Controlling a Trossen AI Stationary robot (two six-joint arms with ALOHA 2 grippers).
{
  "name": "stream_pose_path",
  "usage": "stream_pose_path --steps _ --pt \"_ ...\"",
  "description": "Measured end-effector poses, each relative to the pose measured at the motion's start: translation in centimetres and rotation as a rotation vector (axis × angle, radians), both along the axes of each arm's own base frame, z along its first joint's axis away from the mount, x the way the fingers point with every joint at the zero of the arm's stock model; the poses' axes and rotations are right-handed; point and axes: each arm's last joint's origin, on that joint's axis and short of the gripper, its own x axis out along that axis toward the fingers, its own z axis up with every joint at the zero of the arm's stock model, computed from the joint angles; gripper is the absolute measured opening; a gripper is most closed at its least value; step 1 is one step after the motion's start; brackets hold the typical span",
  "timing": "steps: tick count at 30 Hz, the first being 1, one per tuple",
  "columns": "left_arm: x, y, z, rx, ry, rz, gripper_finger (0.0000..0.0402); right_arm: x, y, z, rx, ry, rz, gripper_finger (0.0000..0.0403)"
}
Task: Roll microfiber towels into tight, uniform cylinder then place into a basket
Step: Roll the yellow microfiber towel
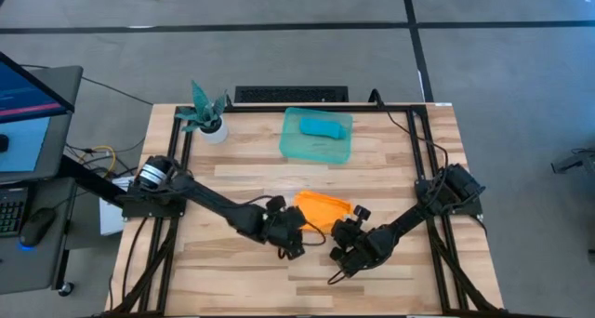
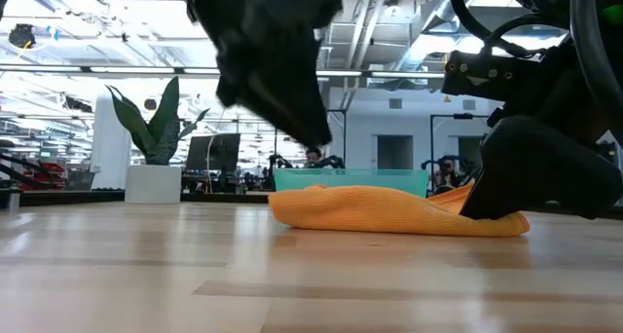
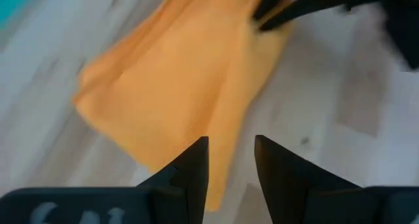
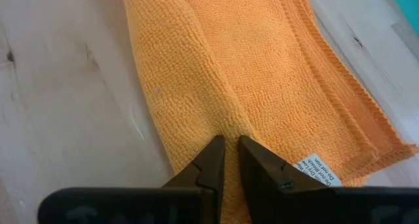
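The orange towel (image 1: 321,209) lies loosely folded on the wooden table near its middle. My right gripper (image 1: 346,223) is down at the towel's right end and shut on it; it also shows in the low view (image 2: 496,197). My left gripper (image 3: 232,165) is open and hangs just above the towel's left part, touching nothing (image 2: 313,133). The turquoise towel (image 1: 325,125) lies rolled inside the green basket (image 1: 296,149) at the far middle of the table. My right gripper pinches a raised fold of the orange towel (image 4: 229,129) between its two fingers, near the end with the white label (image 4: 319,170). The fingers slant down and lie along the fold. The rest of the towel lies slack on the table.
A small white pot with a teal plant (image 1: 208,121) stands at the far left of the table. Bare wood lies near the table's front edge (image 1: 279,281). Black frame rails (image 1: 437,253) run along both sides.
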Motion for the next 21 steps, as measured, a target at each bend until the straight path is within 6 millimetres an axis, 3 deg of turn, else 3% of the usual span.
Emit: stream_pose_path --steps 5,9,15,21 --pt "-0.4 -2.3 0.5 0.064 -0.015 -0.216 0.0114 0.0 0.0 0.0 0.000 0.000 0.000 0.0071" --pt "0.2 -3.4 -0.8 0.047 -0.013 -0.368 0.0114 0.0 0.0 0.0 0.002 -0.002 0.000 0.0071" --pt "1.5 -1.7 -2.8 0.033 0.023 -0.362 0.0114 0.0 0.1 0.0 0.007 -0.008 0.003 0.0071" --pt "2.2 0.0 -3.5 0.030 0.037 -0.283 0.0114 -0.1 0.2 -0.1 0.006 -0.006 0.009 0.0071"
